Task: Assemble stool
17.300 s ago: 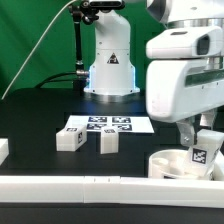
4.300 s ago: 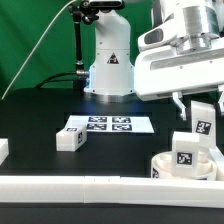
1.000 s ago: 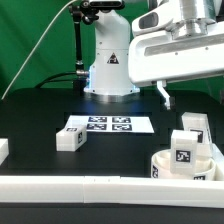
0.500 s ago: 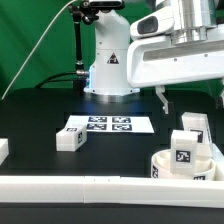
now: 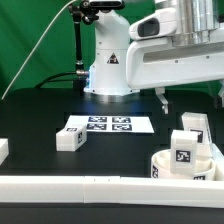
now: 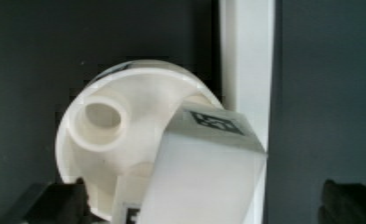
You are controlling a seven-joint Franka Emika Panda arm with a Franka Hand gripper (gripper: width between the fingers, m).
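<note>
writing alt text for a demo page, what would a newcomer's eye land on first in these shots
Most striking is the round white seat at the exterior view's lower right. A tagged front leg and a rear leg stand upright on it, and the big white arm's open end effector hangs above. Next comes a loose leg lying beside the marker board mid-table.

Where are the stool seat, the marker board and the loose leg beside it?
stool seat (image 5: 168, 169), exterior view, its outer wall.
marker board (image 5: 141, 126), exterior view, white margin beside its tags.
loose leg (image 5: 68, 139), exterior view, its front face.
</note>
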